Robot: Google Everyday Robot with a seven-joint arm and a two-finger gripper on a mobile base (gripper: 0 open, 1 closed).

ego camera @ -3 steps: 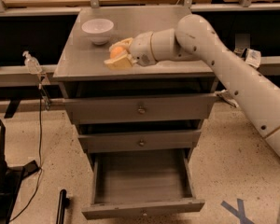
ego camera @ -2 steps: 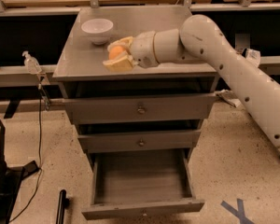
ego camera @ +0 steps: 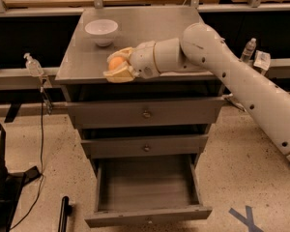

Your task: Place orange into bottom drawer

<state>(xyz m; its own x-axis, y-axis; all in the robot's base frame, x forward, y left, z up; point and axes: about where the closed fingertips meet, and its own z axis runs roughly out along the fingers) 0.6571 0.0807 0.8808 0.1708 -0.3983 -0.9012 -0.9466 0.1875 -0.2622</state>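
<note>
The orange (ego camera: pixel 116 63) sits between the yellowish fingers of my gripper (ego camera: pixel 117 65), just above the front left part of the grey cabinet top (ego camera: pixel 150 28). The gripper is shut on the orange, one finger above it and one below. The white arm reaches in from the right. The bottom drawer (ego camera: pixel 147 190) is pulled open below, and its grey inside is empty. The two shallower drawers above it (ego camera: pixel 145 114) are shut.
A white bowl (ego camera: pixel 102 31) stands at the back left of the cabinet top. A spray bottle (ego camera: pixel 32 65) stands on the rail at left, another bottle (ego camera: pixel 249 49) at right. Black gear (ego camera: pixel 2 187) lies on the floor at left.
The arm and gripper with the orange have shifted slightly towards the cabinet's front left edge. The drawers have not moved.
</note>
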